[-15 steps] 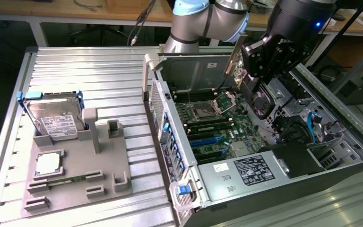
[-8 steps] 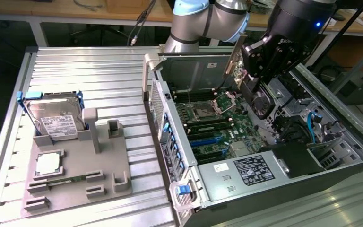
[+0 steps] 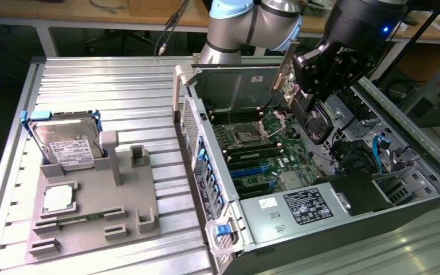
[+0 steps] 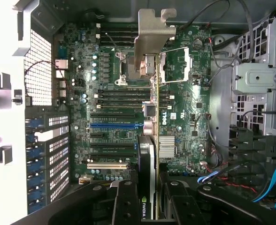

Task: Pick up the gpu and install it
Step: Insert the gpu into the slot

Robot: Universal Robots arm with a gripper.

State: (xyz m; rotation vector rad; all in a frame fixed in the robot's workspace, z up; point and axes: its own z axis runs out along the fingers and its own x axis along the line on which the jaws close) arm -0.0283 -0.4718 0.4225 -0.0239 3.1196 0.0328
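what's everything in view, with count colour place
open computer case: 1, black and silver, exterior view's right
motherboard: 1, green, inside case
white-labelled hard drive: 1, silver, blue frame, on holder
plastic holder: 1, grey, exterior view's left
square processor chip: 1, silver, on holder
slim memory stick: 1, green, on holder
ribbed metal table: 1, silver, under all
thin flat gpu card with silver bracket: 1, black, over motherboard
gripper: 1, black, holding gpu card
robot arm: 1, silver-blue, over case
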